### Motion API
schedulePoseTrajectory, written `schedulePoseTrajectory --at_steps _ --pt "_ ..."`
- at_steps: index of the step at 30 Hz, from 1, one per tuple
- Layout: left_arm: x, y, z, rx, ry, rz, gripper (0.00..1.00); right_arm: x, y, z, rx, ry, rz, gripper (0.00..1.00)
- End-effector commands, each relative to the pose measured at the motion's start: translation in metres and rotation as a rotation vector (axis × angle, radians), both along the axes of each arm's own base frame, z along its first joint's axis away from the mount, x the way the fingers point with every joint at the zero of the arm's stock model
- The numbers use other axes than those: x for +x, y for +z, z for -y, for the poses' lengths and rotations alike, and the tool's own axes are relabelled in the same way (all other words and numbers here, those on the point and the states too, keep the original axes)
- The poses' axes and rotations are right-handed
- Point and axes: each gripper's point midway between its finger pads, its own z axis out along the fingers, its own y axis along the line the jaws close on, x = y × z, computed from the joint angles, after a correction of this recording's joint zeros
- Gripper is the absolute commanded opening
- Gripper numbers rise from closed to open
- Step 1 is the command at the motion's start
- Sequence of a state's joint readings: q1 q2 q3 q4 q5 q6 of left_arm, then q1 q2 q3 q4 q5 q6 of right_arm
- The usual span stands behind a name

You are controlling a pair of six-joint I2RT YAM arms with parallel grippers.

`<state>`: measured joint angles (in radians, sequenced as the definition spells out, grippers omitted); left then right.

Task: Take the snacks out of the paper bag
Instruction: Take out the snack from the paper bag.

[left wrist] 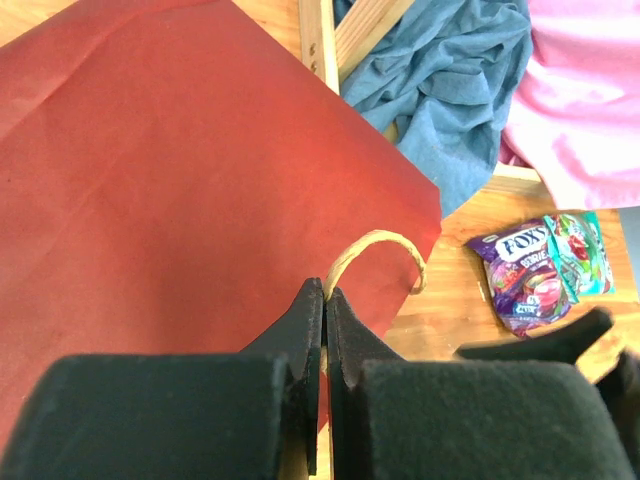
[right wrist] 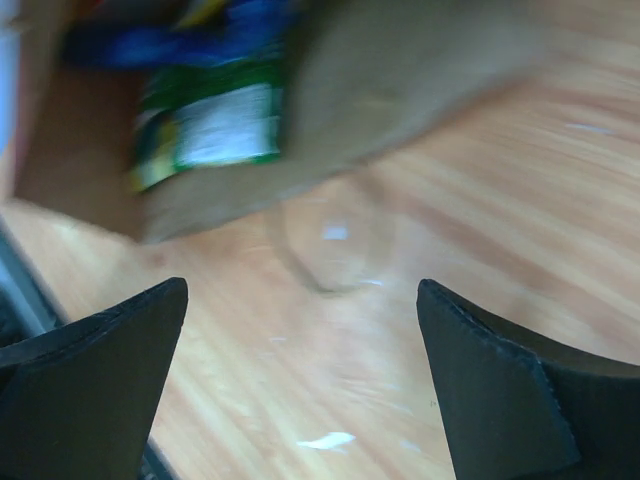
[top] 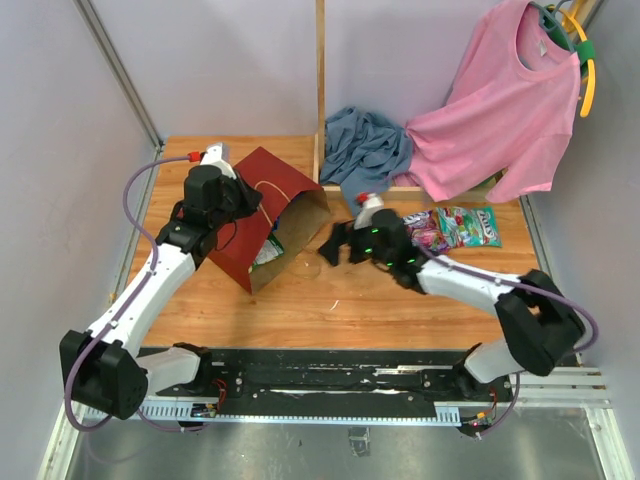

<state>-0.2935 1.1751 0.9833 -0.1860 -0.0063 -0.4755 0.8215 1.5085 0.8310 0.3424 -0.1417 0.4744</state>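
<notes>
The left gripper (left wrist: 325,300) has its matte black jaws pinched together on the thin twisted cord loop handle (left wrist: 385,240) of the large dark-red paper bag (left wrist: 180,180), whose smooth, faintly creased side lies just ahead. The right gripper (right wrist: 302,290) has its jaws spread wide over the grained wooden table (right wrist: 480,200). Ahead of it, blurred, a glossy green-and-white snack packet (right wrist: 210,130) and a glossy blue packet (right wrist: 240,20) lie inside the bag's brown kraft mouth.

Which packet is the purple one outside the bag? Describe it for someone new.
Find the pink shirt hanging at the back right; on the wooden table just below its hem lie two candy packets. The purple packet is the one nearer the right gripper, marked FOX'S, lying against a green packet.
</notes>
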Motion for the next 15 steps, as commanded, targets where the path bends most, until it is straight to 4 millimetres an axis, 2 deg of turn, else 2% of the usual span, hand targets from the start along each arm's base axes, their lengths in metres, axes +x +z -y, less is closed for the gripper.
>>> schedulePoseTrajectory --at_steps 1,3,5,8,10,15 --pt "-0.002 0.02 -0.006 -0.01 0.014 0.067 0.0 0.041 -0.007 0.092 0.124 -0.261 -0.096 0.98" --pt "-0.003 0.021 -0.005 -0.014 0.008 0.069 0.01 0.043 -0.008 0.102 0.097 -0.284 -0.079 0.98" --pt "-0.003 0.02 -0.004 -0.018 0.001 0.068 0.01 0.04 -0.007 0.087 0.082 -0.243 -0.079 0.97" --pt "-0.003 0.02 -0.003 -0.019 -0.004 0.068 0.01 0.036 -0.007 0.047 0.115 -0.155 -0.092 0.94" --pt "-0.003 0.02 -0.003 -0.017 -0.002 0.069 0.0 0.035 -0.013 0.02 0.169 -0.114 -0.132 0.92" --pt "-0.003 0.02 -0.003 -0.019 -0.005 0.068 0.01 0.043 -0.021 -0.049 0.28 -0.002 -0.197 0.82"
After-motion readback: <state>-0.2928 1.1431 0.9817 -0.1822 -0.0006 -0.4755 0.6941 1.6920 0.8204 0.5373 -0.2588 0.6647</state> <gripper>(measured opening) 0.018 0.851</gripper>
